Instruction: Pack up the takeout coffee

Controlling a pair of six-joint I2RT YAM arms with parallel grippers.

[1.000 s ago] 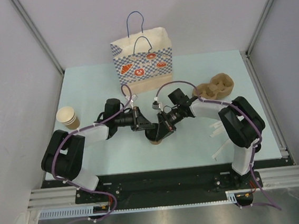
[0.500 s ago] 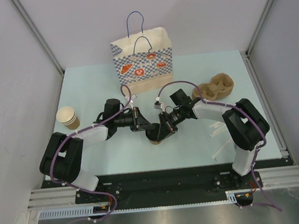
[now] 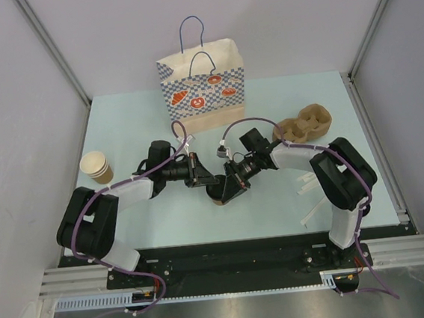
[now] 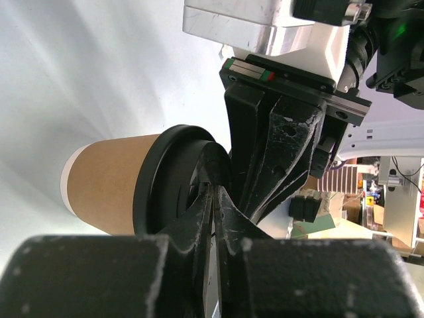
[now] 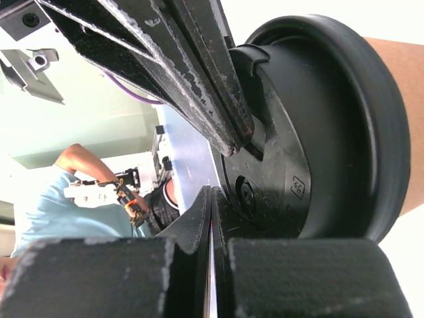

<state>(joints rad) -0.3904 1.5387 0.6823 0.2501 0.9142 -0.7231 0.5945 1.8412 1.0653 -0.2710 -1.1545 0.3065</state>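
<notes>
Tabletop (image 3: pixel 126 122): pale green, bag (image 3: pixel 204 92) far.
Coffee (image 4: pixel 112 189): centre, lidded.
Left fingers (image 4: pixel 192 225): closed, tips on lid (image 5: pixel 311 132).
Right fingers (image 5: pixel 189 225): closed, against lid.

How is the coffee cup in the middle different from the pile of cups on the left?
The takeout coffee wears a black lid; the stack of cups has open tops. The takeout coffee is one cup; the stack of cups is several nested together. The coffee sits in the middle, the stack far left. Both are brown paper.
</notes>
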